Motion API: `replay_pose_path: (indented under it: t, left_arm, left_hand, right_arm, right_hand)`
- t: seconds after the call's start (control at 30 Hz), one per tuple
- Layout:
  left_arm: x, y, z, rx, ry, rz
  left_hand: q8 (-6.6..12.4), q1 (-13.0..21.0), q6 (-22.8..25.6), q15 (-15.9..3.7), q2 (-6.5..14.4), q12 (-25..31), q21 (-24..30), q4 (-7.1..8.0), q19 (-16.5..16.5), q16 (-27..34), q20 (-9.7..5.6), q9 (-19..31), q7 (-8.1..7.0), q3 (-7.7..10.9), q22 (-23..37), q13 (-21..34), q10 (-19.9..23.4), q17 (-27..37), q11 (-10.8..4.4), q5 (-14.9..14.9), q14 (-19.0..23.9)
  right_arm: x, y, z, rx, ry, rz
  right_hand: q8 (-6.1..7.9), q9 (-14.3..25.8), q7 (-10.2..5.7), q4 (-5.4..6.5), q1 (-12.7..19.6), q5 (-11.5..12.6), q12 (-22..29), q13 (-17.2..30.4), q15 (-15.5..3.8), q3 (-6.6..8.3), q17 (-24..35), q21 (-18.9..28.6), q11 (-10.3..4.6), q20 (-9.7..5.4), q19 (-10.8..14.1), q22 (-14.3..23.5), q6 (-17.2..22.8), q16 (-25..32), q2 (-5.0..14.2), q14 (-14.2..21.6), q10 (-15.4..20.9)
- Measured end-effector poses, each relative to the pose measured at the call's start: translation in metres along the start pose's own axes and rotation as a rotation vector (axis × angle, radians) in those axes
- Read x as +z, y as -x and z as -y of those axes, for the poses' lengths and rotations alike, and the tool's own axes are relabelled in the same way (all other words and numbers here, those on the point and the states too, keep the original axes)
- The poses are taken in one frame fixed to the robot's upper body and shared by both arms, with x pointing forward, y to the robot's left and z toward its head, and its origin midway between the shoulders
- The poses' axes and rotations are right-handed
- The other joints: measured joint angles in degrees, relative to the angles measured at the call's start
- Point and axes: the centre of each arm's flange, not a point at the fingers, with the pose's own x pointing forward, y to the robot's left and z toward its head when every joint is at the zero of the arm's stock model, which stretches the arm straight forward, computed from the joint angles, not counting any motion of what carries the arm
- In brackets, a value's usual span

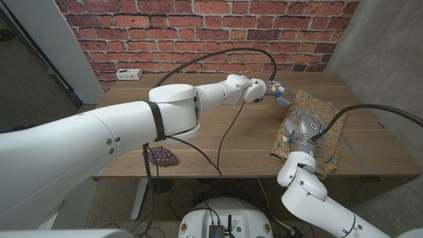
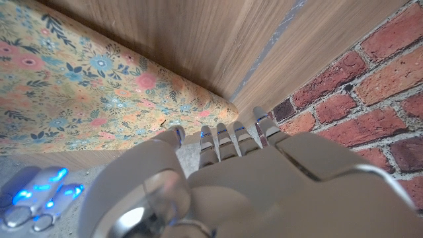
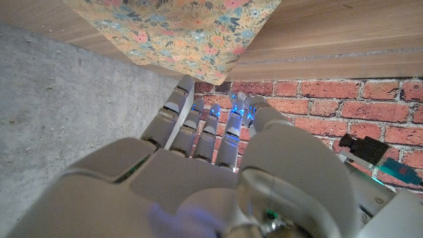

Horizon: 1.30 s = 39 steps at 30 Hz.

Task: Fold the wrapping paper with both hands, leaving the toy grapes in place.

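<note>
- Left hand (image 1: 274, 90) in the head view reaches across the wooden table (image 1: 218, 132) to the far corner of the floral wrapping paper (image 1: 327, 132); its fingertips are near the paper's far edge without pinching it, but from here I can't tell whether they touch it.
- Right hand (image 1: 301, 129), same view, is over the near part of the paper at the table's right side, over the sheet's left edge, not gripping it; whether it touches the sheet I can't tell.
- Toy grapes (image 1: 162, 157), a dark purple bunch, lie near the table's front edge, well apart from the paper, partly behind the left arm.
- Small white box (image 1: 129, 74) lies at the table's far left corner, before the brick wall (image 1: 198, 33).
- From the left wrist view, the left hand (image 2: 231, 178) has its fingers (image 2: 228, 142) straight and side by side, tips just beside the rounded corner of the wrapping paper (image 2: 86, 92); nothing is held, so it reads as open. Table (image 2: 264, 39) and brick wall (image 2: 370, 99) lie beyond.
- From the right wrist view, the right hand (image 3: 211, 172) stretches its fingers (image 3: 198, 125) together toward a corner of the wrapping paper (image 3: 185, 30), tips near it but not around it; open, holding nothing. Brick wall (image 3: 330, 106) and grey concrete (image 3: 66, 112) show behind.
</note>
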Motion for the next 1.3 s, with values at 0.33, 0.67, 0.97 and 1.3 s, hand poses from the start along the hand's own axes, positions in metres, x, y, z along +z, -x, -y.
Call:
replay_pose_path:
  t: [0.33,0.67,0.97,1.3]
  left_arm:
    - [-0.006,0.007,-0.002,0.037,0.033,0.053]
    - [-0.014,0.018,-0.004,0.074,0.070,0.121]
    - [-0.018,0.025,-0.005,0.086,0.087,0.154]
    - [-0.019,0.025,0.000,0.038,0.073,0.160]
  left_hand:
    - [0.00,-1.4,-0.8,0.00,-0.2,0.0,0.0,-0.25,0.3,0.0,0.32,0.0,-0.82,-0.25,0.0,-0.3,-0.4,0.0,0.22,0.0,0.0]
    - [0.00,-2.1,-1.1,0.00,-0.3,0.0,0.0,-0.50,0.6,0.0,0.62,0.0,-0.51,0.01,0.0,-0.3,-0.4,-0.3,0.22,0.0,0.0]
    - [0.00,-2.4,-1.1,0.00,-0.6,0.0,0.0,-1.08,0.9,0.0,0.93,0.0,-0.51,0.11,0.0,-0.3,-0.4,-0.3,0.22,0.0,0.0]
    - [1.56,-2.6,3.5,0.28,-0.4,1.3,0.0,-3.41,3.2,0.7,2.15,-0.3,0.35,2.94,0.0,-0.3,3.2,-0.8,0.60,0.2,2.8]
  right_arm:
    - [-0.001,-0.010,-0.011,0.174,-0.001,-0.031]
    - [0.003,-0.017,-0.022,0.338,0.021,0.026]
    - [0.012,-0.014,-0.032,0.404,0.053,0.130]
    - [0.029,-0.006,-0.037,0.413,0.091,0.251]
  right_hand:
    - [-1.27,0.0,0.29,0.23,-1.0,-0.2,-1.2,0.1,-0.04,0.15,0.7,-0.1,0.05,3.18,-0.2,0.0,-1.6,-0.3,-0.08,-1.3,-2.1]
    - [-1.90,0.1,0.10,0.38,-1.0,-0.2,-1.6,0.1,0.10,0.00,0.7,-1.0,-0.01,1.42,-2.5,0.0,-3.6,-0.7,-0.08,-2.6,-3.7]
    - [-2.12,0.1,0.01,-0.01,-1.3,-0.2,-1.6,0.1,0.10,-0.40,0.5,-1.0,-0.23,0.77,-1.9,0.0,-4.8,-0.7,-0.38,-2.6,-3.9]
    - [-2.12,0.1,-0.10,-0.30,-1.3,-0.2,-1.6,0.1,0.10,-0.68,0.5,-1.0,-0.39,-0.14,-1.6,0.0,-5.3,-0.7,-0.40,-2.6,-4.6]
